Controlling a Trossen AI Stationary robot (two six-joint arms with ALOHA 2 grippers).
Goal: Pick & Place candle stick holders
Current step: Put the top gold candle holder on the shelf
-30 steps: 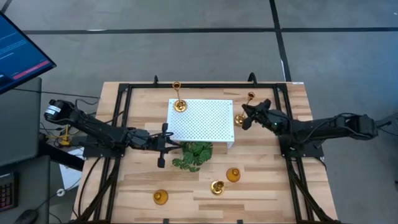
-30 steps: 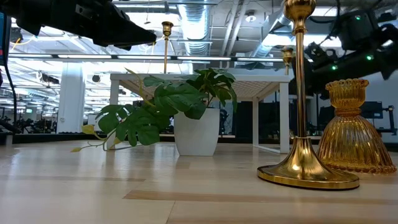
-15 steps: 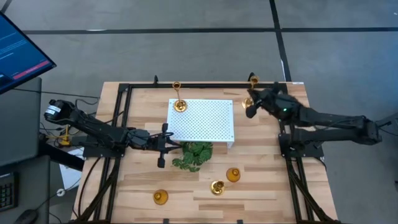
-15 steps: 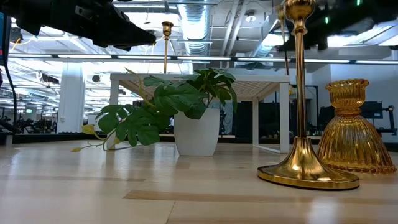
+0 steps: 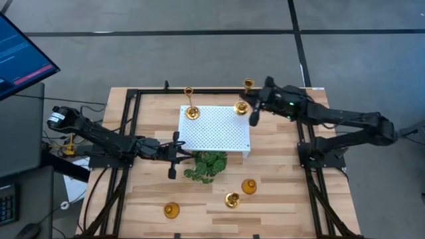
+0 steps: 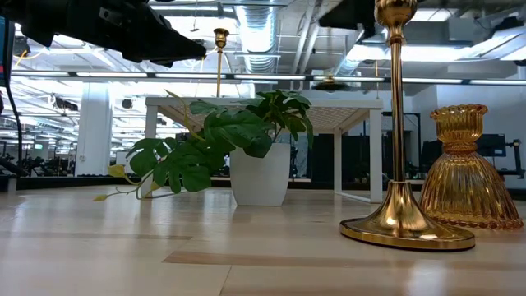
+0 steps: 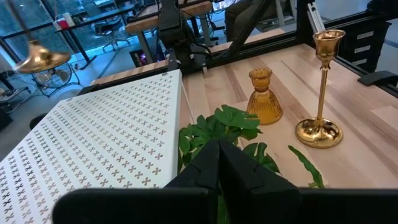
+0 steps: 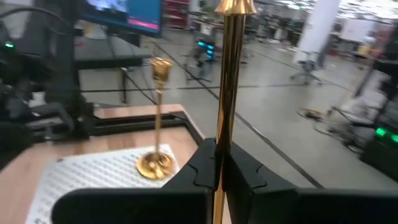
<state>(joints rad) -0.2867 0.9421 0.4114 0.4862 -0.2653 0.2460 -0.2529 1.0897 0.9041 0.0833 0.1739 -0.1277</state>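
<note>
My right gripper is shut on a tall gold candle stick holder over the far right corner of the white perforated platform. A second tall holder stands by its base on the platform's far left corner. A third tall holder and a short amber holder stand on the table near the front. Another short holder stands front left. My left gripper is shut and empty beside the green plant. My right gripper pinches the tall holder's thin stem between its two fingers. The fingers come about level from the table's right side and lie across the stem. The holder is roughly upright, cup end up, its round base hanging just above the platform.
The potted plant stands against the platform's near edge. A black frame runs around the table. The tall holder and short holder stand close to the low camera. Bare wood lies left of the platform.
My right gripper has lifted the tall holder off the table to the right of the platform. It has carried it toward the far edge and then left, over the platform's far right corner. It has stayed shut on the stem.
</note>
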